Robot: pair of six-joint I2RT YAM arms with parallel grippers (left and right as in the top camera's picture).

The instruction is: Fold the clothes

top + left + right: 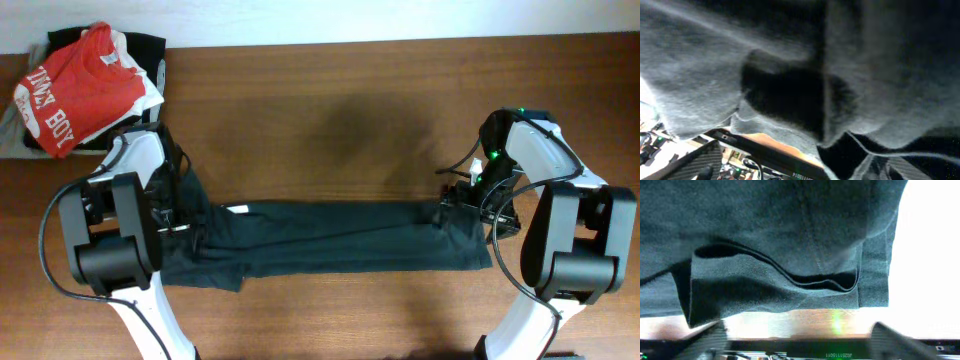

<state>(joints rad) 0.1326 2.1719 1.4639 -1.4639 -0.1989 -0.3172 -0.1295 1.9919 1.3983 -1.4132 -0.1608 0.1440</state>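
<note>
black t-shirt [340, 235] stretched as long folded band on bench [330, 110]. left jaws, right jaws at its ends; both opening, not gripping.

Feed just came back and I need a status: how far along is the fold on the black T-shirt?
Done: the black T-shirt lies folded into a narrow band across the table. In hand: the left gripper and right gripper sit at its ends; fabric fills both wrist views, but both are opening, not gripping. Left: the ends are not yet brought together into a compact fold.
</note>
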